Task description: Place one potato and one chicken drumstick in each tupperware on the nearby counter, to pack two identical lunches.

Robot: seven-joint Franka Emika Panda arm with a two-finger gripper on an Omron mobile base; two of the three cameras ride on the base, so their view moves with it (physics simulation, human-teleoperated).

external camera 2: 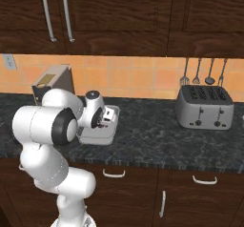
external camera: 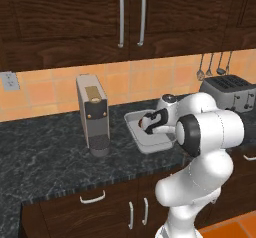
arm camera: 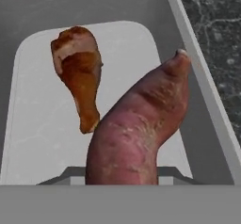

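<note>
Hand view showed a reddish-purple, knobbly tapered potato (arm camera: pixel 141 133) low at centre, its long axis running toward the upper right, jaws narrowly parted around its near end. Beside it, upper left, lay a brown-orange chicken drumstick (arm camera: pixel 80 77), thin end downward, inside the pale grey rectangular tupperware (arm camera: pixel 197 77). The bent white arm's gripper (external camera: pixel 148 123) hung over that tray on the dark speckled counter (external camera: pixel 45 152).

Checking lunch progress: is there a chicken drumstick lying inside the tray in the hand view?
Yes, the chicken drumstick lies on the floor of the tupperware, beside a reddish potato.
</note>
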